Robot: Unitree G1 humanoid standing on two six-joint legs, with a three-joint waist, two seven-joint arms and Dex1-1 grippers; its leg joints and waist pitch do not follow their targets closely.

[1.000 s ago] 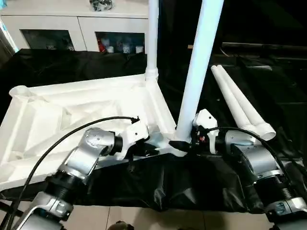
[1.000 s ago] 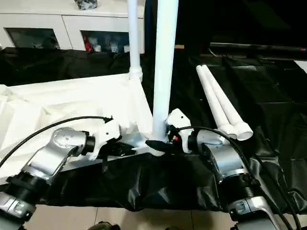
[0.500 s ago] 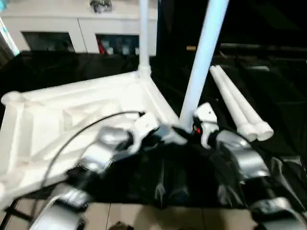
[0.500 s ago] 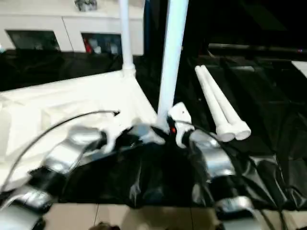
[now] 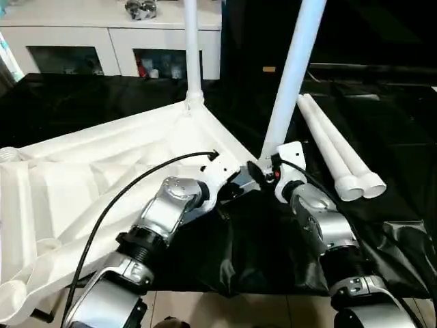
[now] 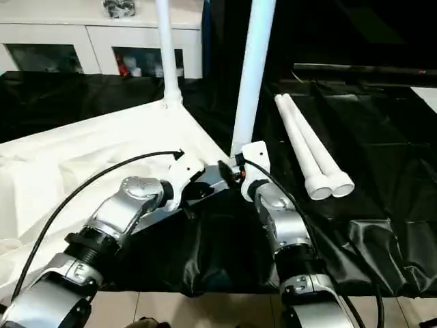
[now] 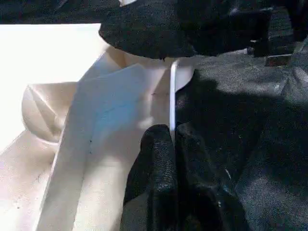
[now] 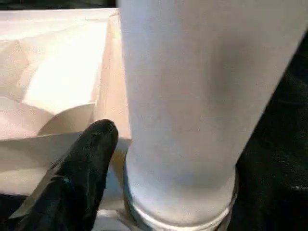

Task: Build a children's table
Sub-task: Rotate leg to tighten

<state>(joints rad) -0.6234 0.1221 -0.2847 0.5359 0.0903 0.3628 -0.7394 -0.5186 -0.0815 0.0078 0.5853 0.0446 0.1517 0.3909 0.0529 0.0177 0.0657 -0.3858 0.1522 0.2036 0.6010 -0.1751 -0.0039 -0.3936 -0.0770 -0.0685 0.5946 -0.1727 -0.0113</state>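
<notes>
Table top (image 5: 102,164): lying upside down on the black-draped desk (image 5: 382,232), ribbed underside facing up, 1 corner pointing toward the robot.
Far leg (image 5: 190,51): standing upright in the far corner socket.
Near leg (image 5: 290,75): rising from the near corner socket, leaning slightly to the right.
Spare legs (image 5: 334,147): 2 lying side by side on the desk, right of the top, touching each other, well apart from the sockets.
Left pincer (image 7: 172,144): clenched, fingers pinching the thin raised rim of the top just beside the near corner socket.
Right pincer (image 5: 263,176): sitting at the base of the near leg; 1 black finger (image 8: 89,149) showing beside the tube; impossible to tell whether gripping or released.
Cabinet (image 5: 109,34): white, standing behind the desk, glass doors showing small items inside.
</notes>
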